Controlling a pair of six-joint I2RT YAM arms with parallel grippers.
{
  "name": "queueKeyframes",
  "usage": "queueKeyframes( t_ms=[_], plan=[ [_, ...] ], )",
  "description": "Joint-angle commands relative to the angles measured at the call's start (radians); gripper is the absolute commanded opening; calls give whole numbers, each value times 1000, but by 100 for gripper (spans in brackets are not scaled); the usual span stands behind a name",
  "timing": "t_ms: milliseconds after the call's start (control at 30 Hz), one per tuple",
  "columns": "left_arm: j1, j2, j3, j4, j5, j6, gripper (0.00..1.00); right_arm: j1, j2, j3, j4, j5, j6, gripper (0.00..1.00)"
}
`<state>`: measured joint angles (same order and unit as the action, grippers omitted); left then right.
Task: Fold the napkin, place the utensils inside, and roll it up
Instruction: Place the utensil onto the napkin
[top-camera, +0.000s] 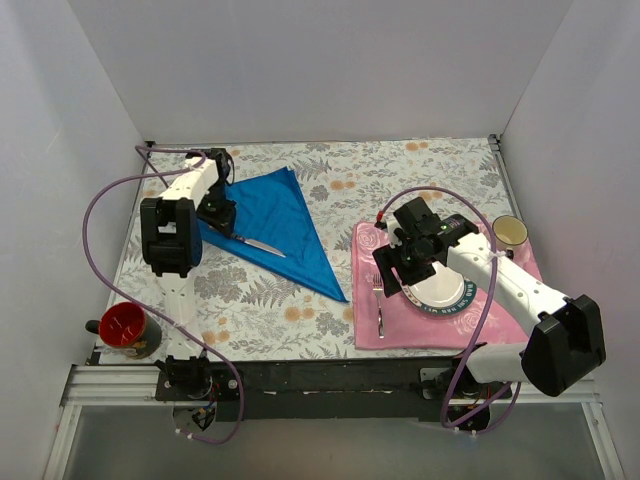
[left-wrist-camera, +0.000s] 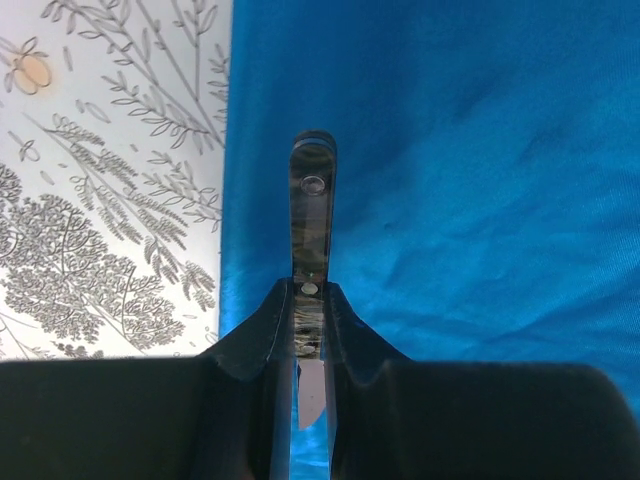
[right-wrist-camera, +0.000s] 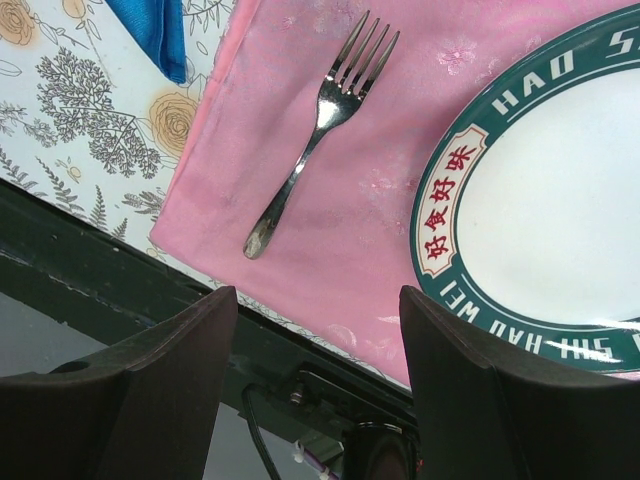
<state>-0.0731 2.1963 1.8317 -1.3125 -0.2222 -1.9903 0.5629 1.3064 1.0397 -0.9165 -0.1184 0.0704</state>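
Knife read as slim, stiff, slippery metal; we had left fingers clamped on its handle over soft napkin, right fingers open.

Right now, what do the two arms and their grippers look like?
Both arms have white links with black joint housings. The left arm and right arm each carry a looping purple cable. The left gripper and right gripper have black, wedge-shaped fingers.

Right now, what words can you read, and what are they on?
"HAO S", cut off: green rim of the round white plate.
"好食好味", red, on a cream panel of that rim.
"HAO WEI", lower on the rim; letters farther along are cut off.
No other writing shows.
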Motion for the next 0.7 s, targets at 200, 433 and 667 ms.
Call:
queueKeyframes(
  t_ms=[200, 433, 667],
  plan=[
    [10, 6, 35, 44, -48, 122, 0, -9, -13, 8, 10, -4, -17, 74],
    [10, -20, 43, 111, -51, 309, 0, -12, -9, 11, 8, -15, -17, 74],
    [21, -64, -28, 193, 52, 360, 0, -12, -4, 16, 4, -24, -15, 74]
  ],
)
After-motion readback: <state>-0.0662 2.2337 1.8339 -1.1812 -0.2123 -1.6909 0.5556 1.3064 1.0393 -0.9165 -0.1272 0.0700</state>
